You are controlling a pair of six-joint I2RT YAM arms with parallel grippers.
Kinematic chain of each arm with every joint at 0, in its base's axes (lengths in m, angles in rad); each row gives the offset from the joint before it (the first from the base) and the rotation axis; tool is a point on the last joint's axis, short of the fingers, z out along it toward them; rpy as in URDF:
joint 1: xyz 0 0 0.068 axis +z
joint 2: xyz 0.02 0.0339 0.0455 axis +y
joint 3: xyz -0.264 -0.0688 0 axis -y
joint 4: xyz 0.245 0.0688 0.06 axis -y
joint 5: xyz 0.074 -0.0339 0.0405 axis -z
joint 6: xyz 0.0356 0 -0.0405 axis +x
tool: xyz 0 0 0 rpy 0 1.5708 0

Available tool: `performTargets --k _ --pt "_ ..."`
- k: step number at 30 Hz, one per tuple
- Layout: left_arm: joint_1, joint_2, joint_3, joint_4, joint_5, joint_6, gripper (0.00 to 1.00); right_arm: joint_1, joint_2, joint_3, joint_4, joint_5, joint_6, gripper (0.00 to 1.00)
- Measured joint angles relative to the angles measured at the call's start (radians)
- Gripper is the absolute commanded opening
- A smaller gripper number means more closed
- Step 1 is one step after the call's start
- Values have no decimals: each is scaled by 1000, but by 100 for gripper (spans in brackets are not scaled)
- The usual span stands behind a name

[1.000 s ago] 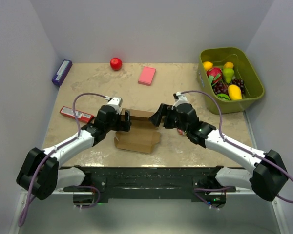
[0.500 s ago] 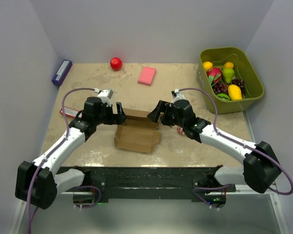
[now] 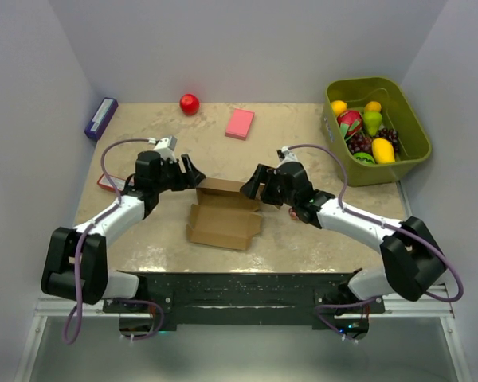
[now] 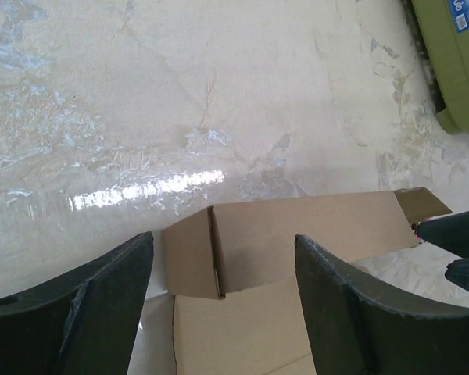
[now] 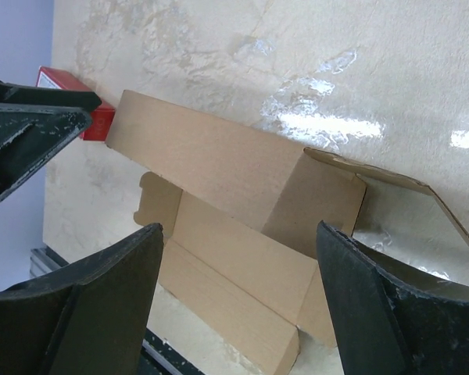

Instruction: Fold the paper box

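Left claw (image 3: 190, 175) is spread wide and holding nothing. In its wrist view the left claw (image 4: 223, 244) has its fingers (image 4: 78, 308) standing well apart, and the paper box (image 4: 297, 234) sits just ahead of the gap between them. Right claw (image 3: 252, 185) is spread wide too, and empty. In its own camera the right claw (image 5: 238, 233) frames the paper box (image 5: 219, 156) just past its tips. From above, each claw is just beside a far corner of the box; I cannot tell whether either one touches it.

The paper box (image 3: 223, 219) lies on the desk (image 3: 303, 135) between the two claws. It is partly folded: one long wall stands up at the claws' end, and the rest lies flat, back toward the arm bases. Nothing stands between either claw and the cardboard.

Behind the left claw a red packet (image 3: 110, 184) peeks out, half hidden by the arm. Well beyond that claw sit a red ball (image 3: 190, 103) and a purple-blue box (image 3: 100, 118). A pink block (image 3: 240, 123) lies beyond the gap between the claws. Far out past the right claw is a green bin (image 3: 382, 173) full of toy fruit, too crowded to count.

The count is two claws, and one each of the box, packet, ball, block, purple-blue box and bin.
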Motion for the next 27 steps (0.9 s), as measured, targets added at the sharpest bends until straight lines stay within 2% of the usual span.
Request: performTargets --k 4,7,14,24,27 --pt "10 50 -11 58 26 -14 70 -3 21 0 14 -1 6 82" --pt "10 74 -30 87 41 -20 65 -11 34 0 30 -5 11 82" --pt "12 105 -52 140 67 -32 45 -24 61 0 58 -26 26 81" --pt "15 106 -82 205 90 -38 41 -31 101 0 117 -62 49 78" --pt "15 109 -83 213 96 -38 40 -35 123 -1 138 -80 58 73"
